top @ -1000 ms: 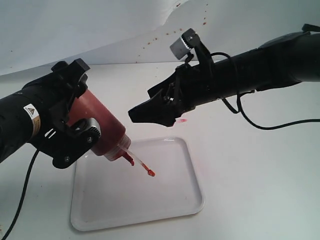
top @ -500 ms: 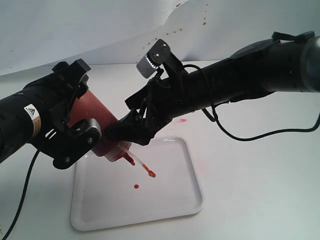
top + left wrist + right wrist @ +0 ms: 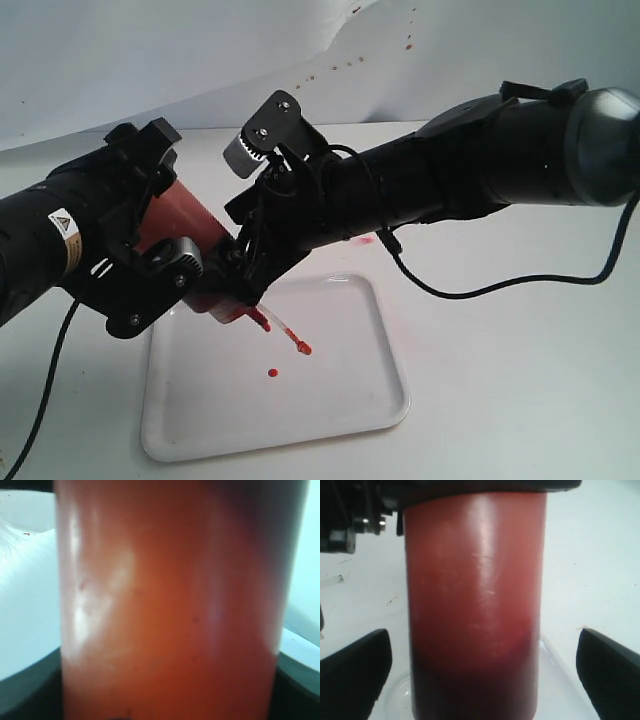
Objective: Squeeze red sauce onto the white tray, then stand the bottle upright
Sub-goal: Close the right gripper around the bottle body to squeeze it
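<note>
The bottle is clamped in the left gripper, jaws pinching its translucent orange-red body from both sides. In the left wrist view the bottle fills nearly the whole picture. It's tipped well over and held in the air above the rear left corner of the white tray, as the exterior view shows it, with the tip aimed down toward the tray's middle.

And here's the right gripper, reaching across from the right, close in by the whitish cap. Its jaws are spread wide. In the right wrist view the bottle sits between the two black fingers with a clear gap on either side, so there's no contact. A darker red fill shows toward one end of the bottle in that view.

Out at the tip, the narrow nozzle is stained red, with a bead of red clinging to its end. Just below it, a small round blob of red sauce lies on the tray, left of centre.

Farther out, the tray rests on a white table. A faint pink smear marks the table just beyond the tray's far edge. A black cable loops down from the right arm. Behind it all, the white backdrop carries a scatter of tiny red specks.
</note>
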`<state>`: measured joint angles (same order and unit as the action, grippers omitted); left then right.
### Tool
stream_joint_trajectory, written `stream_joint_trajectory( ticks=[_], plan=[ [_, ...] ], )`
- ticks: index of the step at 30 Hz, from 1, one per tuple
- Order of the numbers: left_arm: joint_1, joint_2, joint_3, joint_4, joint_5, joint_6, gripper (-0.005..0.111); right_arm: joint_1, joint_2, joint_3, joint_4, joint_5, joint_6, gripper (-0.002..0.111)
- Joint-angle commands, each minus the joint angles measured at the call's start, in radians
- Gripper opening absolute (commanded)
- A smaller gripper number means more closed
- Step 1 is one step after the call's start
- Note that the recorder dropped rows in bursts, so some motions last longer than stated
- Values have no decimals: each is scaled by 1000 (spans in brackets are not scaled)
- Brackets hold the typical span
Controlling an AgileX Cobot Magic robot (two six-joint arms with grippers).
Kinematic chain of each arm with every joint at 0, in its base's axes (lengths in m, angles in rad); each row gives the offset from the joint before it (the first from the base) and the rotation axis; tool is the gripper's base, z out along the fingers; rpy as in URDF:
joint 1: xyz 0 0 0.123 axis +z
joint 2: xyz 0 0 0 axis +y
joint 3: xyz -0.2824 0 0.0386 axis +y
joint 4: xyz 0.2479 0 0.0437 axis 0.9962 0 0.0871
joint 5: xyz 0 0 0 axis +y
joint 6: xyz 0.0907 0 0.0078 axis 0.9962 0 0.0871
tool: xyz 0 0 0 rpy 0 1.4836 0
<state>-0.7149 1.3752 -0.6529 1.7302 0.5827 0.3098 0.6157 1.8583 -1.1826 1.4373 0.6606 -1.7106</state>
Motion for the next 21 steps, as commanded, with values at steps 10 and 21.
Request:
stream_joint_trajectory(
  ticks=[10, 21],
  plan=[
    [-6, -11, -16, 14, 16, -21, 0, 4, 8, -6, 26, -8, -17, 91],
    [-6, -11, -16, 14, 17, -21, 0, 4, 41, -6, 99, 27, -46, 87]
  ],
)
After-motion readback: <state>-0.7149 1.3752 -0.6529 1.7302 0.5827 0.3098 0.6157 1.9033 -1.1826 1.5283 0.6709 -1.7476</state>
